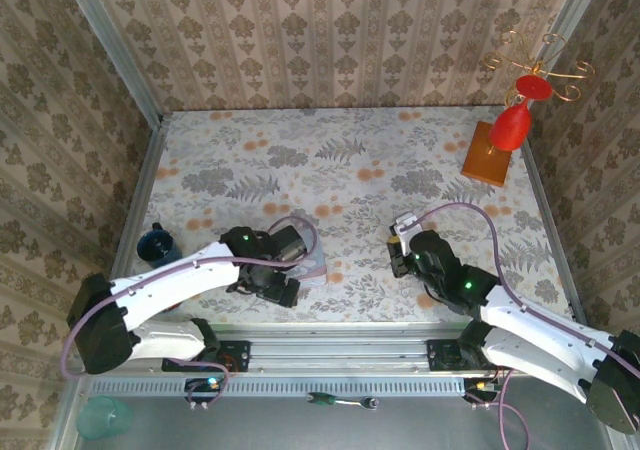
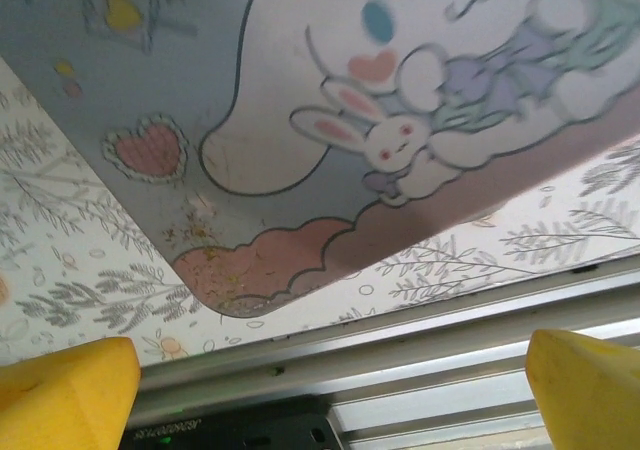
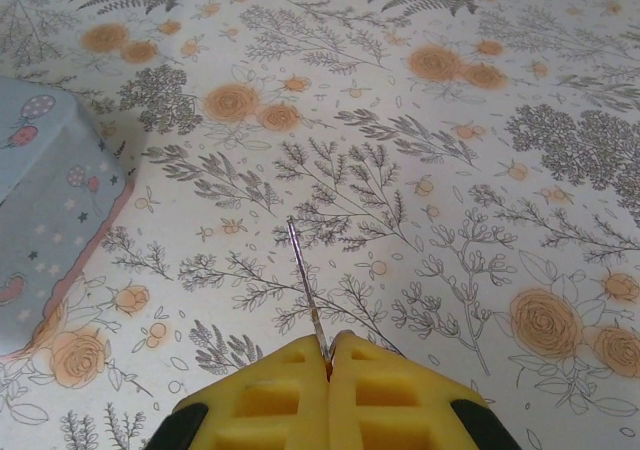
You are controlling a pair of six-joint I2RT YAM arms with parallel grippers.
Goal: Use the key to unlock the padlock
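My right gripper (image 3: pixel 328 355) is shut on the key (image 3: pixel 305 285). The key's thin silvery blade sticks out forward over the floral tabletop and touches nothing. In the top view this gripper (image 1: pixel 403 247) is at centre right. The pastel cartoon tin box (image 2: pixel 330 90) lies flat near the table's front edge, also seen as the box corner (image 3: pixel 40 200) on the left. My left gripper (image 2: pixel 330 395) hovers over the box's near edge, its yellow fingers (image 2: pixel 60 395) wide open with nothing between them. The left gripper (image 1: pixel 272 270) covers most of the tin box (image 1: pixel 316 262). The padlock is hidden.
A dark blue cup (image 1: pixel 157 243) stands at the table's left edge. A red ornament on a wooden block (image 1: pixel 497 145) is at the back right. The metal rail (image 2: pixel 450 330) runs along the near edge, just past the box.
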